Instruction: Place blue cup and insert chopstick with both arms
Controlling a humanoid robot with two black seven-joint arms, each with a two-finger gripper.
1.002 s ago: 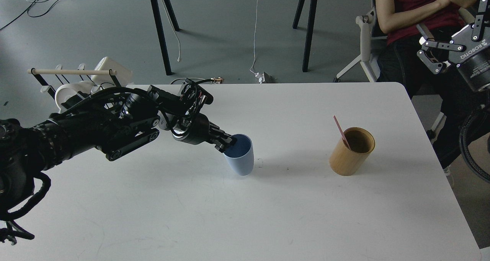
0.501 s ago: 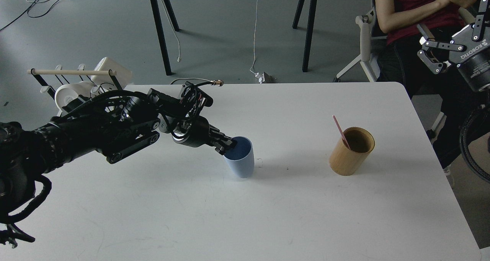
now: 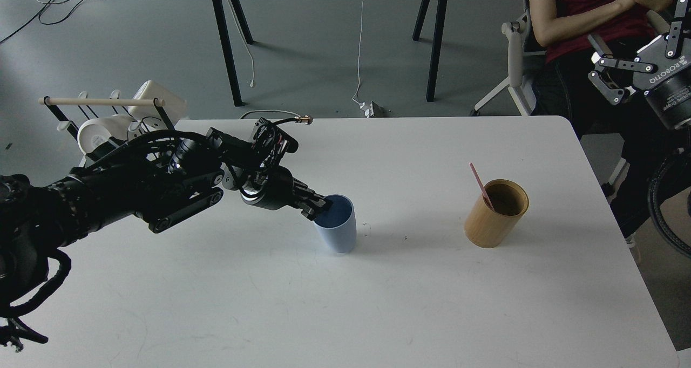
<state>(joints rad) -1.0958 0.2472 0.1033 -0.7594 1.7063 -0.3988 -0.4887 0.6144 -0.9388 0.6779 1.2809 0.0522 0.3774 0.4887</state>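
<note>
Left arm reaches low across the table [image 3: 432,303], its gripper [image 3: 318,209] clamped on the blue cup [image 3: 337,230] rim.

A: so what's different from a second ago?

B: not much lol. The left gripper [image 3: 319,208], clamped on the near rim of the blue cup [image 3: 337,225], sits a touch lower and further left now, and the cup has gone with it, down toward the table [image 3: 410,303]. The cup looks about as tilted as before.

A: that's it?

B: yep.
</note>
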